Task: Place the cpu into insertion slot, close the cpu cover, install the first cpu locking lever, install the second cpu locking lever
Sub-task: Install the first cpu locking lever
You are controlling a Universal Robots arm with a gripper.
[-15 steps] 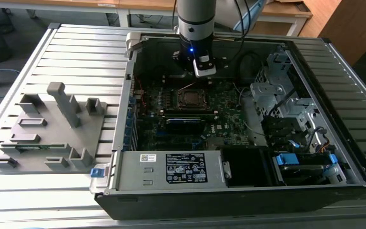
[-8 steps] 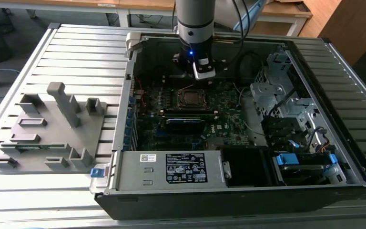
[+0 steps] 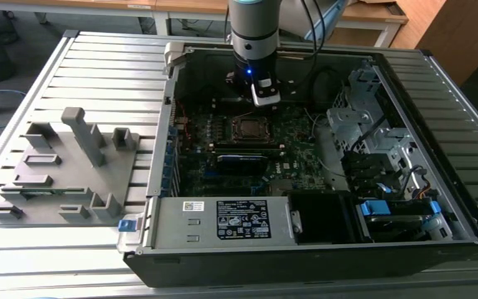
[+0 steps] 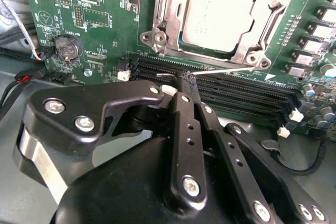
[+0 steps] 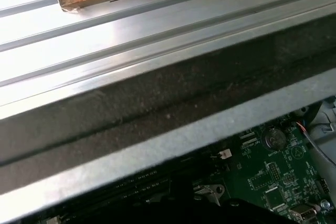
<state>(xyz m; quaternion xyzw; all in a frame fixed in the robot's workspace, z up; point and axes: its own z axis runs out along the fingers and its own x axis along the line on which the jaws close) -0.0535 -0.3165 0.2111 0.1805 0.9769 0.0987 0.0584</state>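
Exterior view: one arm reaches into the open computer case (image 3: 305, 265), and its gripper (image 3: 263, 94) hangs near the case's far edge, just above the socket (image 3: 248, 128). Second wrist view: one chip (image 4: 218, 14) sits under one closed cover (image 4: 173, 3), and the fingertips (image 4: 185, 85) are pinched narrow against one thin lever (image 4: 226, 71). The push should be slow and level so the lever does not slip. First wrist view: one case wall (image 5: 157, 129) borders the board (image 5: 273, 177).

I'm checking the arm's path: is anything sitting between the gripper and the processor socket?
Only one thing. In the second wrist view the gripper hangs over the memory slots beside the socket, where the chip already sits. A thin metal rod lies across the gap between them.
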